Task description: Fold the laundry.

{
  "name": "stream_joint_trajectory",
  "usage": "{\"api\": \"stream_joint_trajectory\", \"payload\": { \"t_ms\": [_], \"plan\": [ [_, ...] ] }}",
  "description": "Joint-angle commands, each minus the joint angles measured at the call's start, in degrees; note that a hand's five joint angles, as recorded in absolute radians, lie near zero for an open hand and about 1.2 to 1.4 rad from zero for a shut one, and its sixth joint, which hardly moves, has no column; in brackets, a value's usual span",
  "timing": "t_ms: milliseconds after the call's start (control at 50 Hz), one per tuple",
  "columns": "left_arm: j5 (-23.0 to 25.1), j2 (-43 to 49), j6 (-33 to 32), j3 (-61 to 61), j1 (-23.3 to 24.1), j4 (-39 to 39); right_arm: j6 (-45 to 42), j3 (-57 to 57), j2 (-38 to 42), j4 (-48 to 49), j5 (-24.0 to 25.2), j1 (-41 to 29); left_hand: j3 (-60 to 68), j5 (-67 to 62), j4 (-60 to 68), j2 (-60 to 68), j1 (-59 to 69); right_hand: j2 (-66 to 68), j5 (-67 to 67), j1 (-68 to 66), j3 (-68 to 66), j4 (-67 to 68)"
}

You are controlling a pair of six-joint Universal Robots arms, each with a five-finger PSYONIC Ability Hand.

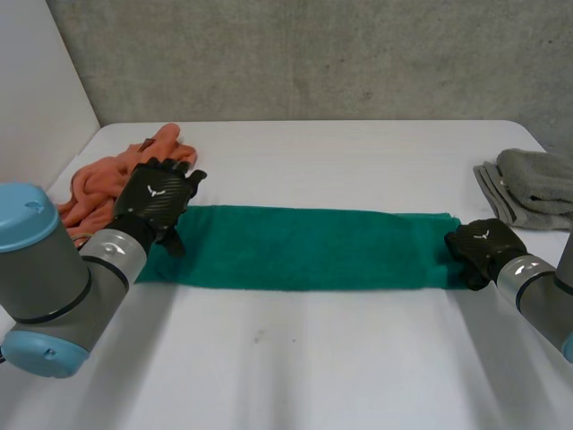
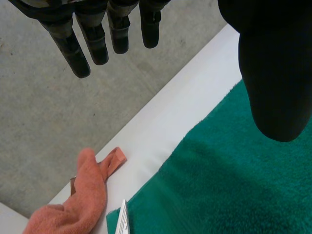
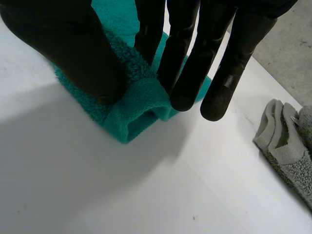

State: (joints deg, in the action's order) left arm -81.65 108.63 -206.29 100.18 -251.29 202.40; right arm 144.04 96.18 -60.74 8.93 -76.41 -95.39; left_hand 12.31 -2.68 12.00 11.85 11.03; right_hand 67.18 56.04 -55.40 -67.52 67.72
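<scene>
Right hand (image 3: 73,48) pinches the right-end corner of the long green terry towel strip (image 3: 141,105) between thumb and fingers. Left hand (image 2: 273,73), fingers straight and set apart from the thumb, is over the strip's left end, centre-left in head view. Crumpled orange cloth (image 1: 98,184) lies upper left, near that end. Folded grey towel (image 1: 533,188) sits at the right edge, apart. White table (image 1: 313,358) has open room across the lower frame.

Plain teal-green across the whole towel (image 1: 304,246), no print or stripe. Salmon-orange on the crumpled cloth (image 1: 94,184). Mottled light grey on the folded towels (image 1: 533,188). Matte black on the left hand (image 1: 154,199) and right hand (image 1: 479,246), each with a small white mark on its back. White on the table (image 1: 313,358); speckled grey on the wall (image 1: 313,54).
</scene>
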Motion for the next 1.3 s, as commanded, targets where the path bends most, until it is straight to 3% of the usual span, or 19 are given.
{"api": "stream_joint_trajectory", "payload": {
  "t_ms": [20,120,240,340,500,620,760,880,940,960,980,1020,1140,1300],
  "plan": [
    [0.35,-1.23,0.36,1.15,0.01,-0.07,-0.69,-0.12,-0.34,-0.40,0.12,2.22,-1.42,1.79,-1.12,-0.96,-0.15,12.82,13.96,-24.60,-12.48,12.28],
    [0.35,-2.46,0.36,1.77,-0.08,-0.25,-2.00,0.06,-1.22,-0.23,0.21,7.23,-1.42,1.79,-1.12,-0.96,-0.15,12.82,13.96,-24.60,-12.48,12.28],
    [0.35,-4.83,0.36,2.03,-0.34,-0.69,-12.43,0.06,-5.34,-0.76,-0.40,16.80,-1.75,2.13,-1.45,-1.30,-0.48,12.82,13.96,-24.60,-12.48,12.28],
    [0.35,-6.06,0.45,2.03,-0.43,-0.69,-19.58,-0.56,-5.97,-0.49,0.03,17.53,-1.92,2.30,-1.62,-1.46,-0.65,12.82,13.96,-24.60,-12.48,12.28],
    [0.00,-7.64,0.89,2.65,-0.69,-0.69,-10.81,-5.65,-8.61,4.95,0.56,-0.30,-1.92,2.30,-1.62,-1.46,-0.65,12.82,13.96,-24.60,-12.48,12.28],
    [-0.09,-9.40,1.07,3.26,-1.92,-0.69,-7.81,-11.97,-6.94,9.96,2.58,-18.76,-1.92,2.30,-1.62,-1.46,-0.65,12.82,13.96,-24.60,-12.48,12.28],
    [-0.18,-10.28,1.07,4.05,-4.20,-0.78,-7.81,-23.82,6.83,9.62,7.76,-35.10,-1.92,2.30,-1.62,-1.46,-0.65,12.82,13.96,-24.60,-12.48,12.28],
    [-0.09,-10.20,1.07,4.85,-5.53,-0.78,-7.28,-29.64,15.46,8.92,11.37,-39.69,-2.09,2.46,-1.79,-1.63,-0.82,12.82,13.96,-24.60,-12.48,12.28],
    [0.00,-10.02,1.07,5.20,-5.79,-0.78,-7.02,-31.67,17.93,6.81,10.85,-39.96,-2.09,2.46,-1.79,-1.63,-0.82,-7.90,-6.75,-3.88,8.23,-8.44],
    [0.00,-9.93,1.07,5.28,-5.79,-0.78,-6.76,-32.02,18.20,5.85,10.59,-39.96,-2.09,2.46,-1.79,-1.63,-0.82,-18.31,-17.16,6.53,18.64,-18.85],
    [0.00,-9.76,1.07,5.29,-5.79,-0.78,-5.36,-32.55,18.11,3.92,10.15,-39.87,-2.09,2.46,-1.79,-1.63,-0.82,-41.39,-40.25,29.61,41.73,-41.93],
    [0.00,-9.49,1.07,5.37,-5.79,-0.78,-3.08,-32.73,17.68,1.98,9.44,-39.78,-2.09,2.46,-1.79,-1.63,-0.82,-57.18,-56.04,45.40,57.52,-57.72],
    [0.18,-9.40,1.07,5.29,-5.44,-0.69,11.40,-30.37,10.40,-6.53,3.74,-34.97,-2.09,2.46,-1.79,-1.63,-0.82,-57.18,-56.04,45.40,57.52,-57.72],
    [0.35,-9.32,1.07,4.76,-3.78,-0.43,14.52,-16.05,1.42,-9.02,1.97,-26.26,-2.09,2.46,-1.79,-1.63,-0.82,-57.18,-56.04,45.40,57.52,-57.72]
  ]
}}
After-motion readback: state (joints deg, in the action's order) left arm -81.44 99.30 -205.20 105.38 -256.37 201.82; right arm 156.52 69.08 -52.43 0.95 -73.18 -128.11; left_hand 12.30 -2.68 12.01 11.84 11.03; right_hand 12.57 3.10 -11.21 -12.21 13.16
